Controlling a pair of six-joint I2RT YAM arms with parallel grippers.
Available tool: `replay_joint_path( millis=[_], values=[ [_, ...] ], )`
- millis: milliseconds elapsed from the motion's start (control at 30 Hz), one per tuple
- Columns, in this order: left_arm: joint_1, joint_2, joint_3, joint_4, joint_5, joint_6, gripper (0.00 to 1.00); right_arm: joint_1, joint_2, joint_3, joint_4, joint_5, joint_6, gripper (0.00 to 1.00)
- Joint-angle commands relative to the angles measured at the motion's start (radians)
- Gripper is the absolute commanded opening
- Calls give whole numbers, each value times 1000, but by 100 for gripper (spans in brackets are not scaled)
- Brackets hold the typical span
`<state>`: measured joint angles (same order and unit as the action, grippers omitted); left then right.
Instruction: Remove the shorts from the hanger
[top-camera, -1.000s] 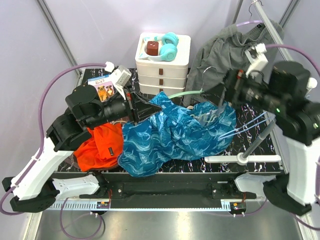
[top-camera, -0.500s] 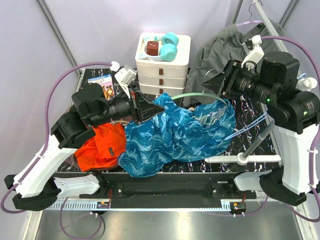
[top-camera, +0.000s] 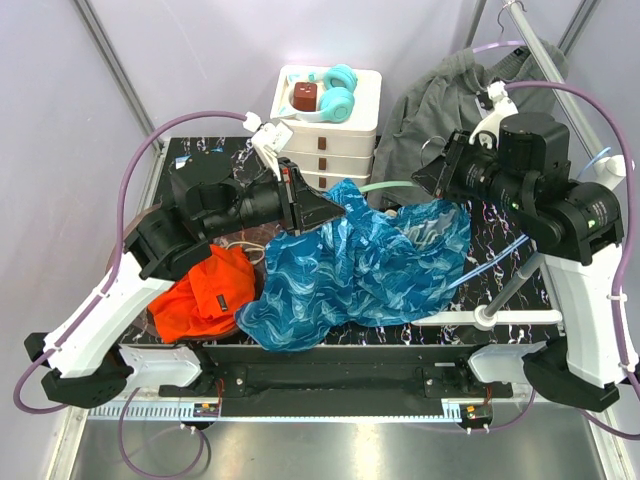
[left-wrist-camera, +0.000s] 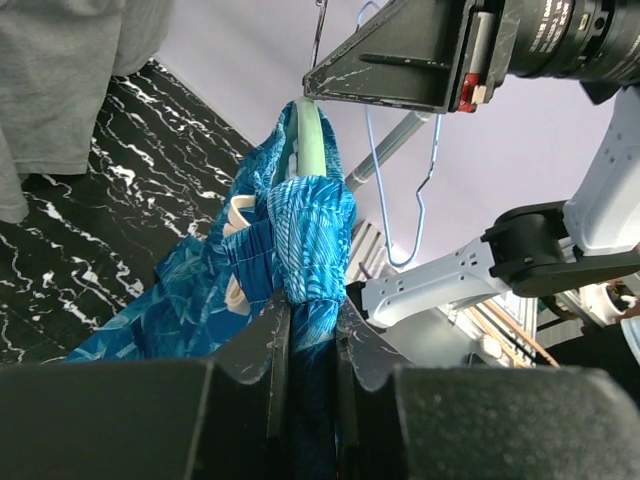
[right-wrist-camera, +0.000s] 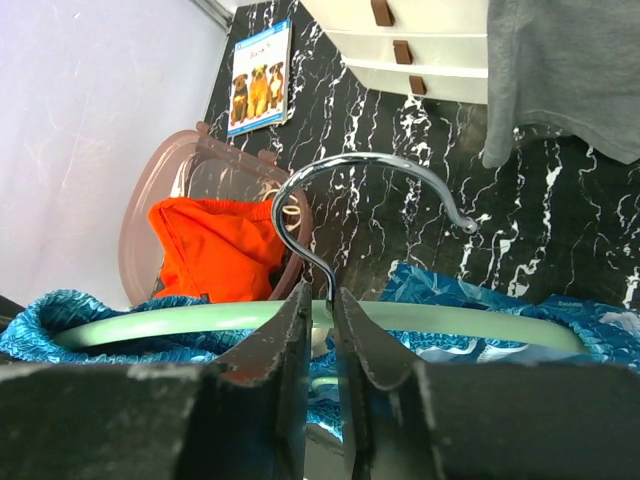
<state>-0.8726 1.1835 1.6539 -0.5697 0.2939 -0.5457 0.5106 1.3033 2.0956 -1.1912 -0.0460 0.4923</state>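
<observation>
Blue shorts (left-wrist-camera: 300, 230) are being pinched in the left gripper (left-wrist-camera: 312, 310), whose fingers are pressing together on a bunched fold of the mottled fabric. Just beyond its fingertips the cloth is draping over one end of the hanger (left-wrist-camera: 305, 130). Farther off the right gripper (top-camera: 430, 175) is crossing the top of that view.

A second ago this gripper was sitting nearer its own base. It is now reaching farther across toward the right arm, drawing the blue shorts with it.

The right gripper was spread wide over the fabric a second ago. Now its fingers are closing on the stem of the hanger's chrome hook (right-wrist-camera: 355, 158), which is curving up right in front of them. The green bar is running crosswise just past the fingertips, with blue fabric bunching at both ends.

Beyond the bar, on the gripper's left, orange shorts (right-wrist-camera: 215, 245) are lying in a pink tub (right-wrist-camera: 150, 200). Behind the hook the black marbled table (right-wrist-camera: 530, 240) is showing. Farthest out, a card (right-wrist-camera: 262, 75) with dogs is lying flat, a white drawer unit (right-wrist-camera: 440, 45) is standing, and grey shorts (right-wrist-camera: 570, 70) are hanging at the far right.
</observation>
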Motion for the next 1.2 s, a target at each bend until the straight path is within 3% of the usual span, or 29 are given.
replay_joint_path(
  millis=[0,100,367,467,567,633,667,767,867,1033,1167],
  values=[
    [-11,-51,6,257,56,-59,0,22,-24,-14,35,37,-20,25],
    [-12,-62,0,258,74,-68,0,22,-25,-11,45,41,-26,36],
    [-11,-45,10,301,163,-95,0,22,-19,-46,96,43,-46,35],
    [-11,-56,-3,303,156,-97,0,22,-13,-34,99,41,-60,26],
    [-12,-68,-26,303,120,-91,0,22,-27,-29,104,72,-60,3],
    [-11,-74,-39,294,103,-79,7,23,-41,-43,110,98,-63,0],
    [-11,-74,-39,262,102,-73,20,22,-55,-45,113,127,-63,0],
    [-11,-90,-46,165,96,-57,38,22,-74,-39,113,170,-57,0],
    [-11,-146,-118,140,77,-60,46,22,-91,-17,114,185,-44,0],
    [-12,-225,-242,136,71,-71,49,22,-107,9,113,213,-46,0],
    [-11,-242,-272,105,73,-85,45,22,-122,-14,123,238,-46,0]
  ],
)
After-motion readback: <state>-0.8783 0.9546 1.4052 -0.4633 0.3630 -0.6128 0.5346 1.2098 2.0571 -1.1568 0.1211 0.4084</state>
